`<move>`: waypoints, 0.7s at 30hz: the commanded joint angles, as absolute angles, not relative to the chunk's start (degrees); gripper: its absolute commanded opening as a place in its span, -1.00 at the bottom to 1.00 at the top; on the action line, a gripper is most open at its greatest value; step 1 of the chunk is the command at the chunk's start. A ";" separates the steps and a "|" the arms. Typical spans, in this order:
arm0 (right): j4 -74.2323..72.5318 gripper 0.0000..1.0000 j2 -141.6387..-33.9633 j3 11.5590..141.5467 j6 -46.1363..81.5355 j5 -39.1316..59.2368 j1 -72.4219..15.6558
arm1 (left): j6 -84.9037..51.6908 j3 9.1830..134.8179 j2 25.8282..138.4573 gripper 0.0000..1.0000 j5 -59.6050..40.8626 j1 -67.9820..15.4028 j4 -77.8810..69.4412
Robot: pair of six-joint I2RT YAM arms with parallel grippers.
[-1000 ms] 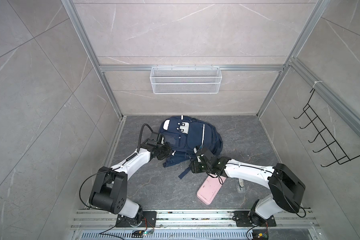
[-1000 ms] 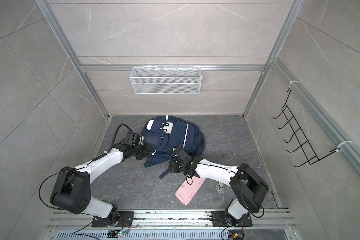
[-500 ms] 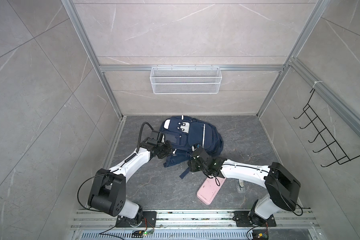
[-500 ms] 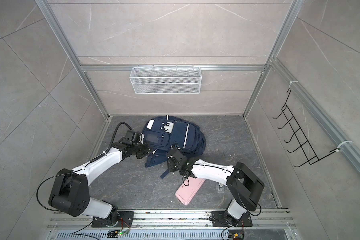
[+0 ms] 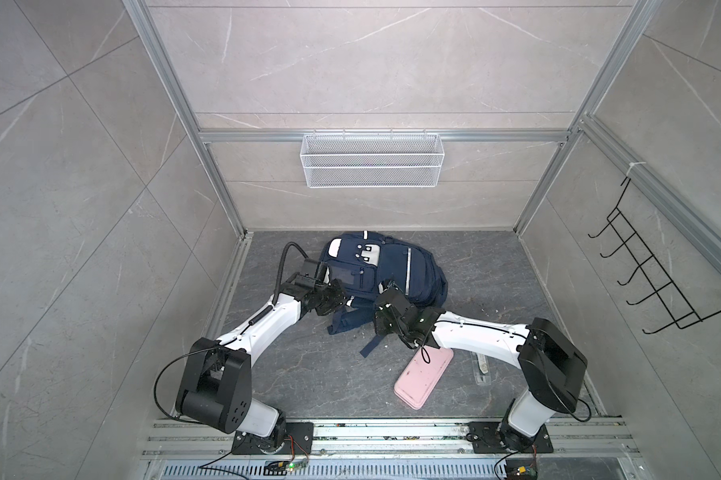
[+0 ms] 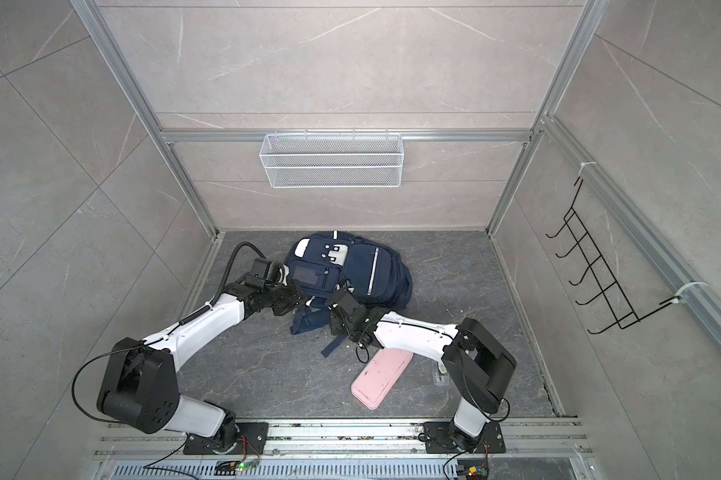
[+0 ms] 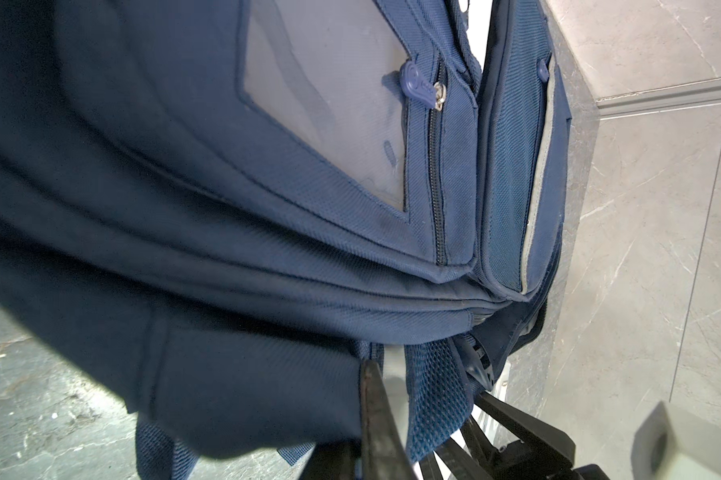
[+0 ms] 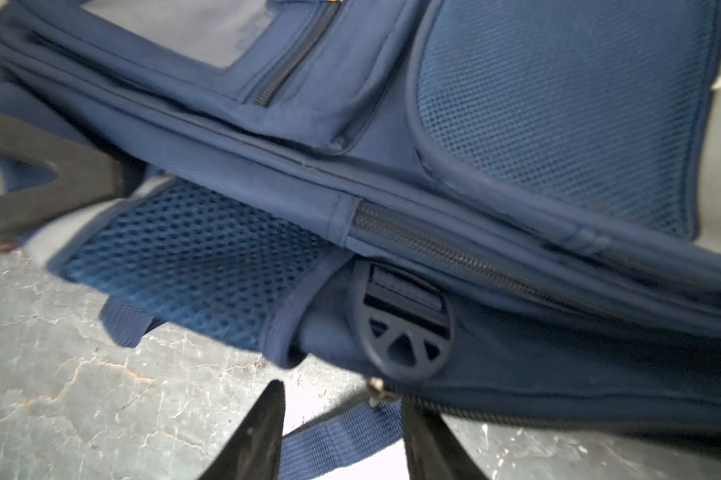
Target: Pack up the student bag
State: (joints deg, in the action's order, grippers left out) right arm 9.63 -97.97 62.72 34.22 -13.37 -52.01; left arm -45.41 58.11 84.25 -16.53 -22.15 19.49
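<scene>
The student bag (image 5: 392, 266) is a navy backpack with white patches, lying on the grey floor in both top views (image 6: 356, 270). My left gripper (image 5: 337, 296) is at the bag's near left edge. It is shut on a fold of the bag's fabric. The left wrist view shows one dark finger (image 7: 375, 415) against that fold, and the fabric hides the other finger. My right gripper (image 8: 342, 399) is open at the bag's near edge. Its jaws stand on either side of a blue webbing strap (image 8: 342, 440), just below a small metal zipper pull (image 8: 376, 390) and a round black buckle (image 8: 404, 328).
A pink oblong case (image 5: 424, 377) lies on the floor near the right arm, with a clear flat piece (image 5: 481, 370) beside it. A white wire basket (image 5: 371, 160) hangs on the back wall. A black hook rack (image 5: 650, 286) hangs on the right wall.
My right gripper has slid left along the bag's near edge, closer to it, and its jaws have narrowed. The left gripper has kept its hold and place.
</scene>
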 commanded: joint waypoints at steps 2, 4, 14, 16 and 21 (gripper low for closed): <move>12.66 -0.08 -99.73 64.99 33.65 -15.78 -52.18 | -44.82 61.61 81.08 -1.00 -18.89 -22.65 17.93; 13.33 -0.11 -100.10 65.52 33.69 -16.49 -52.13 | -44.91 61.61 81.01 -1.00 -18.89 -22.76 17.86; 13.73 -0.31 -100.66 66.22 33.40 -17.58 -52.17 | -45.07 61.64 80.69 -1.00 -19.03 -22.76 18.02; 13.79 -0.37 -100.81 66.27 33.29 -17.58 -52.13 | -45.00 61.61 80.60 -1.00 -19.03 -22.76 18.11; 14.02 -0.49 -100.74 66.31 33.04 -17.82 -52.13 | -44.91 61.95 80.51 -1.00 -19.00 -22.76 18.35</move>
State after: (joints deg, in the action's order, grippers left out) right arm 12.43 -99.77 64.84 33.63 -16.56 -52.01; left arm -45.43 58.39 83.92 -16.56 -22.24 19.77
